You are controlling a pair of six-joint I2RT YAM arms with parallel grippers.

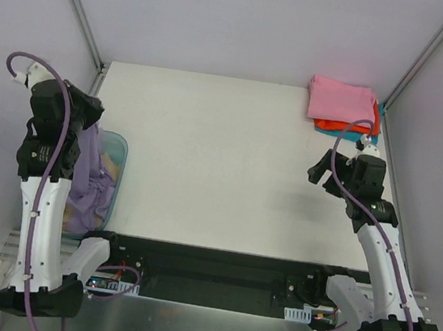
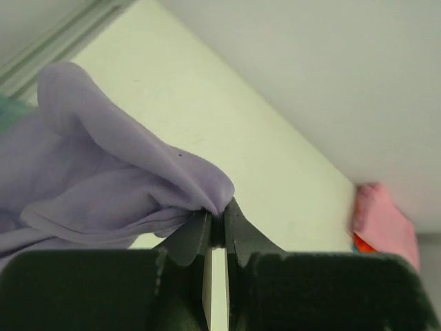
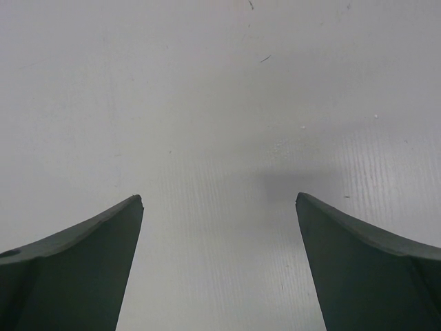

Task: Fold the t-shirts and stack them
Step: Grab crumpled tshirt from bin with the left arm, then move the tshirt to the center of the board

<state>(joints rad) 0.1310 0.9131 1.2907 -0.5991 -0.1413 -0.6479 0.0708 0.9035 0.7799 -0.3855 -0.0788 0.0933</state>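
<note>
Presently I logged the left tool [image 2: 216,222] clamped on the lavender t-shirt [image 2: 103,172] (cloth trailing into the bin [image 1: 119,157]); right tool [image 3: 219,200] hung with fingers apart over the table [image 3: 220,83].

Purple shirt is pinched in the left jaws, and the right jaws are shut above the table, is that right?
Not quite: the right jaws are open, not shut, wide apart above the table in the right wrist view. The purple shirt is indeed pinched in the left jaws.
</note>
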